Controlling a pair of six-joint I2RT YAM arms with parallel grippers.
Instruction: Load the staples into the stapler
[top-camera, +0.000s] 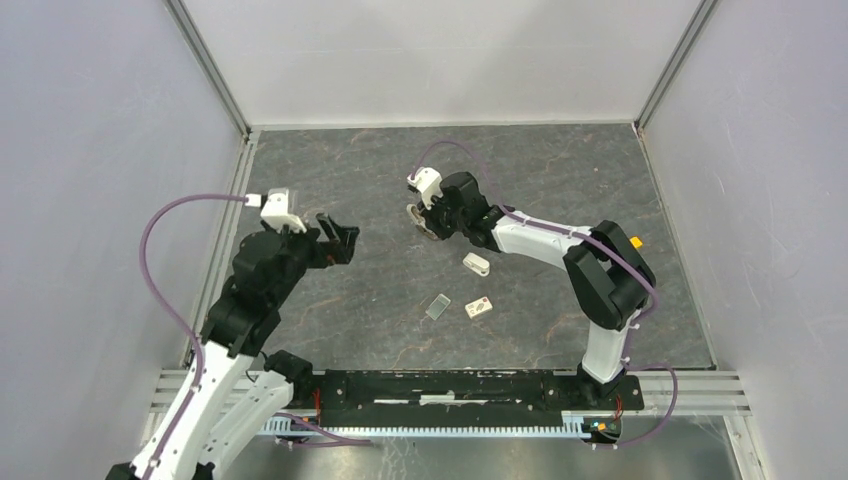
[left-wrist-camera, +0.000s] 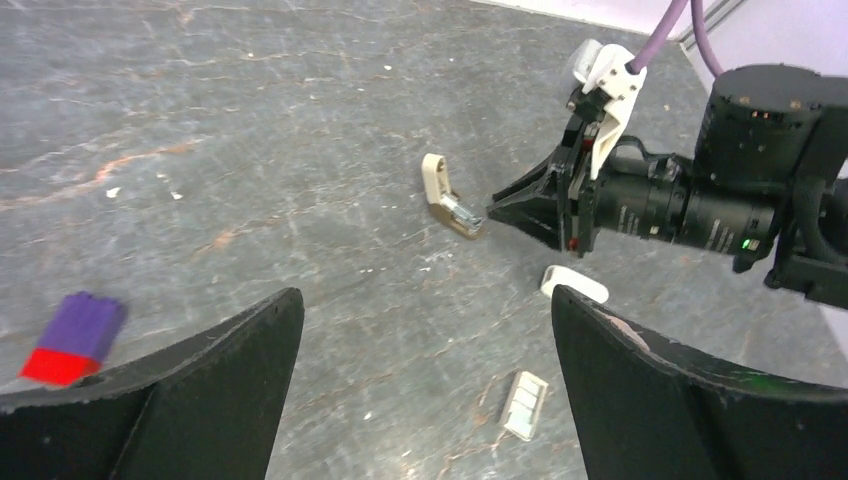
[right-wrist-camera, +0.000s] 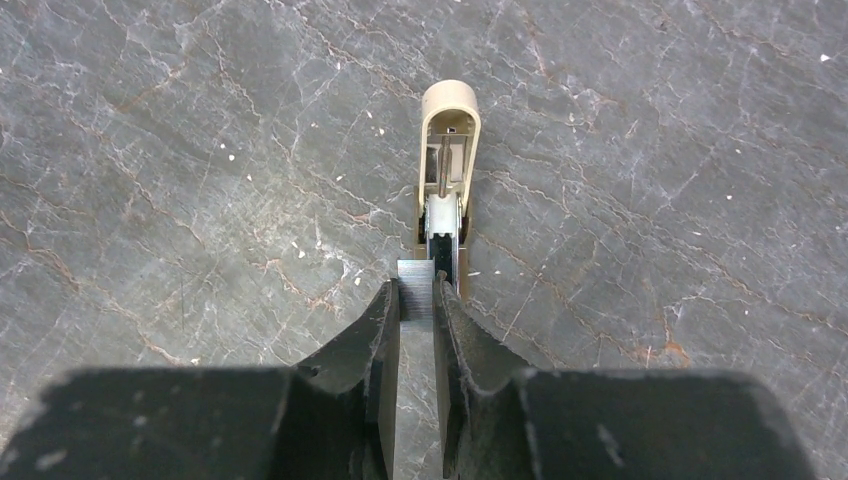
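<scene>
A small beige stapler (right-wrist-camera: 447, 170) lies open on the dark stone table, also in the top view (top-camera: 416, 218) and the left wrist view (left-wrist-camera: 445, 200). My right gripper (right-wrist-camera: 417, 295) is shut on a short silver strip of staples (right-wrist-camera: 416, 282). It holds the strip at the stapler's near end, just left of the metal channel. A flat grey strip (top-camera: 438, 306) and a tiny white box with red print (top-camera: 479, 308) lie on the table nearer the bases. My left gripper (top-camera: 340, 238) is open and empty, well left of the stapler.
A small white oblong piece (top-camera: 476, 264) lies between the stapler and the box. A purple and red block (left-wrist-camera: 72, 338) lies by the left finger in the left wrist view. A small orange-yellow thing (top-camera: 636, 241) sits by the right arm's elbow. Metal frame rails edge the table.
</scene>
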